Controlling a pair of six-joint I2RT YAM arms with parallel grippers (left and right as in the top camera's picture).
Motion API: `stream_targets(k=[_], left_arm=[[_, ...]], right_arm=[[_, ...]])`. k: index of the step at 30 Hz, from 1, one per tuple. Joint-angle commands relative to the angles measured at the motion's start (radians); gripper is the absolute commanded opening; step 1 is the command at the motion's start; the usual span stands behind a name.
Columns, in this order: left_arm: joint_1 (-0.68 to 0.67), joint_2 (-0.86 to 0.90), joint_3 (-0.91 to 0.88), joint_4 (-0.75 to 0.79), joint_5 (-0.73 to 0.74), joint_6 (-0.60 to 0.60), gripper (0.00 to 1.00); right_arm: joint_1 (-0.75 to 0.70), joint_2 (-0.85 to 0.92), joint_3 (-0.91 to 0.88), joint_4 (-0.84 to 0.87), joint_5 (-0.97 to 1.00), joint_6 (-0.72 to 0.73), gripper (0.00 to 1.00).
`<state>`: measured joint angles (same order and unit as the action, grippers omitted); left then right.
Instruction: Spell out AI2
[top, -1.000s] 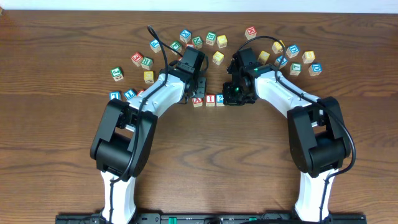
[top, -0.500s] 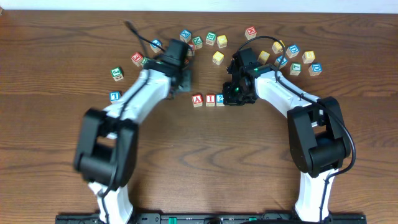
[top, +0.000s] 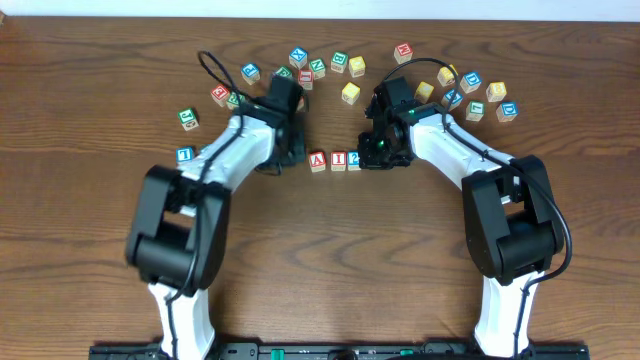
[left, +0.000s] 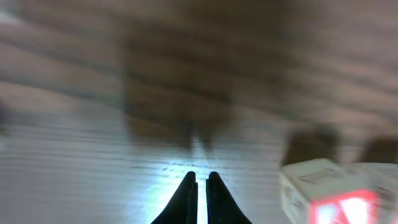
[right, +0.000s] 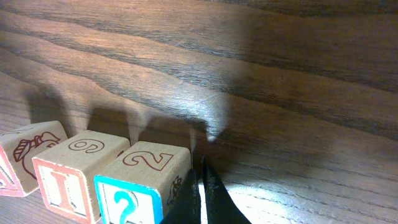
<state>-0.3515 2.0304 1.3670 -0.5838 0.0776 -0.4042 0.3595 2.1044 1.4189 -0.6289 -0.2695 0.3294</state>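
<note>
Clenched on nothing, the left claw (left: 201, 177) has its two dark fingers pressed tip to tip above the brown wooden table (top: 330, 250); its wrist view is badly smeared. The task's row lies mid-table, and its middle piece, the pale wooden cube lettered I with a red-framed side (right: 69, 182), serves as the marker. A small gap left of that I cube sits the pale wooden cube with the red letter A (top: 318, 160), and close against its right side is the pale wooden cube marked 2 with a blue-framed side (right: 142, 182), so the three read A, I, 2 in one straight line. The left claw hangs left of the I cube, past the A cube and apart from it. The right claw (right: 201, 180) is likewise squeezed shut and empty, right of the I cube at the outer face of the 2 cube; whether it touches that face cannot be told. The loose coloured letter cubes (top: 350, 93) lie in an arc beyond the I cube, well apart from it.
</note>
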Motion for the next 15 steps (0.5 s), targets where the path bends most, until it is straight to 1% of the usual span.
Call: stream_targets(k=[1, 9, 15], left_arm=[[-0.006, 0.030, -0.004, 0.013, 0.026, -0.040, 0.07], [-0.012, 0.029, -0.004, 0.017, 0.065, -0.034, 0.07], [-0.021, 0.029, -0.004, 0.040, 0.126, 0.039, 0.08]], right_arm=[[0.009, 0.010, -0.021, -0.003, 0.042, 0.007, 0.01], [0.009, 0.010, -0.021, 0.000, 0.043, 0.007, 0.01], [0.009, 0.010, -0.021, -0.002, 0.043, 0.007, 0.01]])
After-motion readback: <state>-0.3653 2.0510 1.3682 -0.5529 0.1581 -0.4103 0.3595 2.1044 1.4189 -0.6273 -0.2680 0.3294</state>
